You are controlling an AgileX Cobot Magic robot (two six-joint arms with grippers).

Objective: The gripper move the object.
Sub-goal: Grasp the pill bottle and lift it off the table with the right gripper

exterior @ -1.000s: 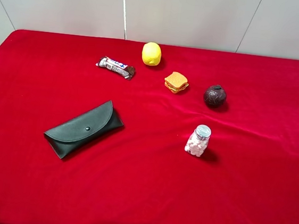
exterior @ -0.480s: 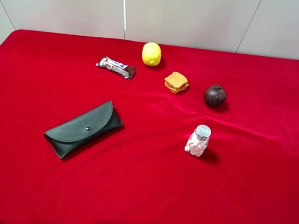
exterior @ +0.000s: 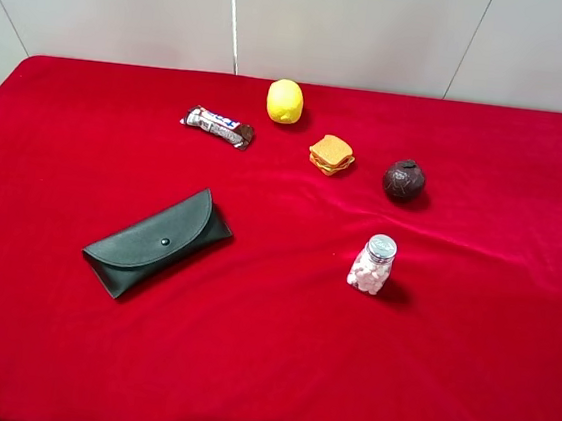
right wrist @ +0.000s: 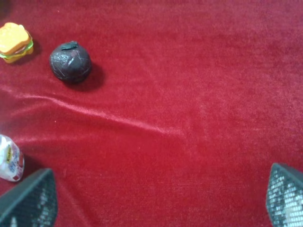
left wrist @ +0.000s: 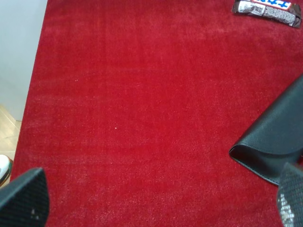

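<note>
Nothing held in the left gripper [left wrist: 156, 203] or the right gripper [right wrist: 158, 201]; jaws spread wide over the red cloth [exterior: 264, 370]. Upright, right of centre in the high frame: the pill jar [exterior: 372, 264], below the brown ball [exterior: 404, 179].

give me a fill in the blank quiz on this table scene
The pill jar has a ____ screw cap.
Between the lemon and the dark brown ball sits a toy ____.
In the high view the black pouch lies ____ of the jar.
The left gripper and right gripper are both ____.
Missing: silver, sandwich, left, open.
</note>
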